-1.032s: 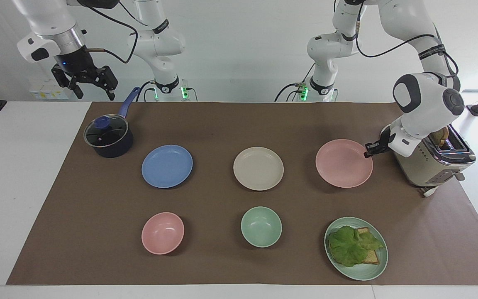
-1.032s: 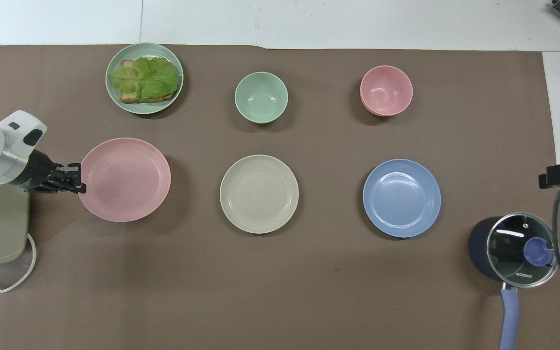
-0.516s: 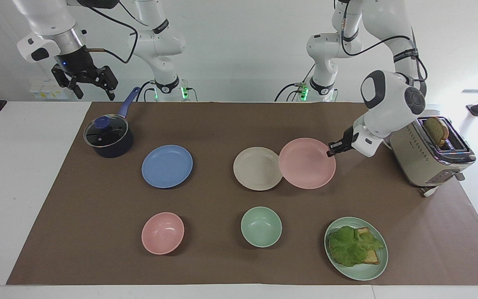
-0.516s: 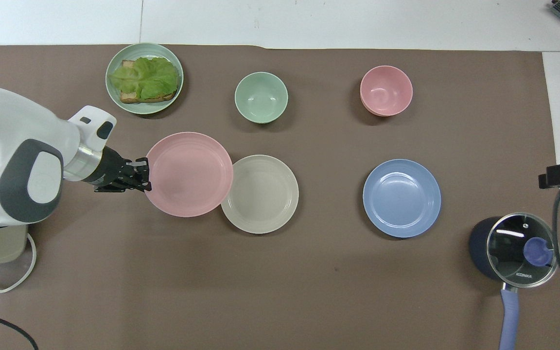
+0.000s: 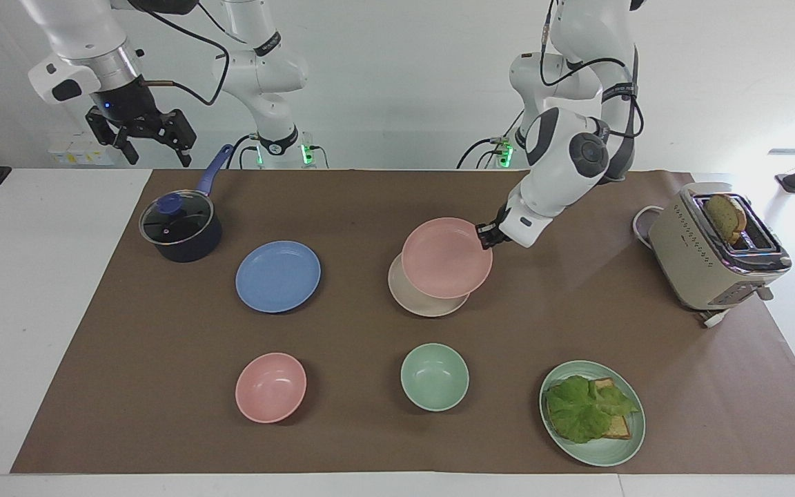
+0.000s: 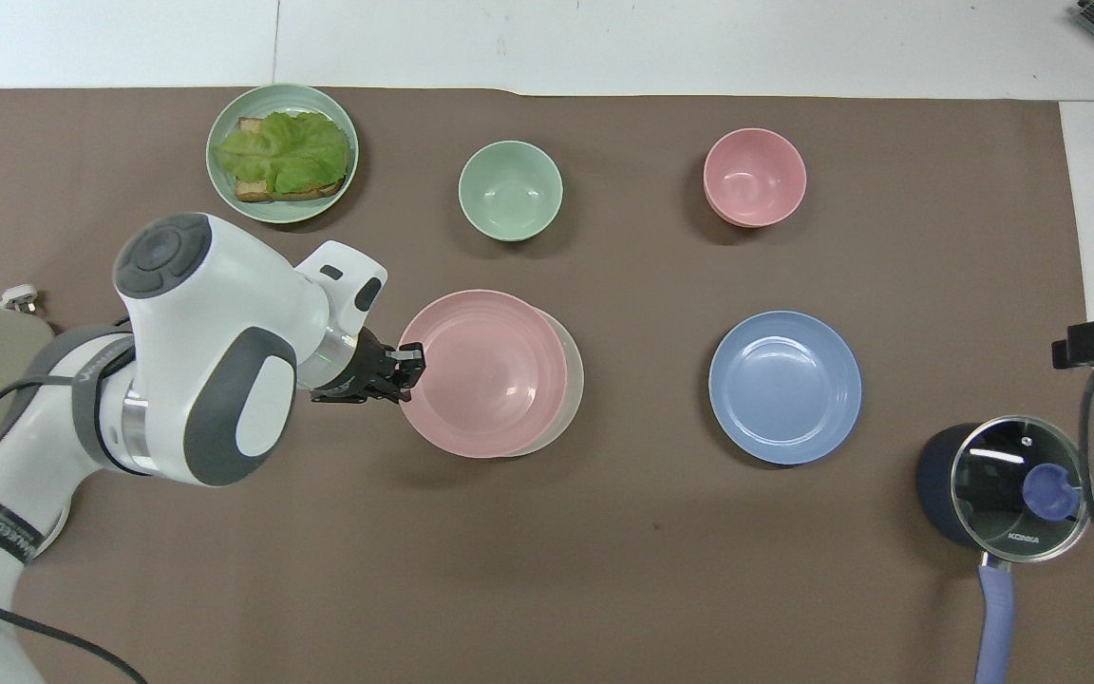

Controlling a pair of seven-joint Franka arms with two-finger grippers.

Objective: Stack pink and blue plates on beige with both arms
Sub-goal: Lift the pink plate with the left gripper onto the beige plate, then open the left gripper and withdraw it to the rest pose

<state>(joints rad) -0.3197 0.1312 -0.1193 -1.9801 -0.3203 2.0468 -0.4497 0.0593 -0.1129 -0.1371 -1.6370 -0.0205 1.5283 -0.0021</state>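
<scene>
My right hand (image 5: pixel 141 138) waits spread open, up in the air over the pot (image 5: pixel 180 231). The blue plate (image 5: pixel 277 276) lies on the bench (image 5: pixel 94 359) beside the pot. My left hand (image 5: pixel 486 233) pinches the rim of the pink plate (image 5: pixel 446 257), holding it over the beige plate (image 5: pixel 419 301).

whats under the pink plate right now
The round cream-beige plate lies under the shallow pale pink plate, which the left gripper holds by its rim. Only a beige crescent shows; the rest is covered.
</scene>
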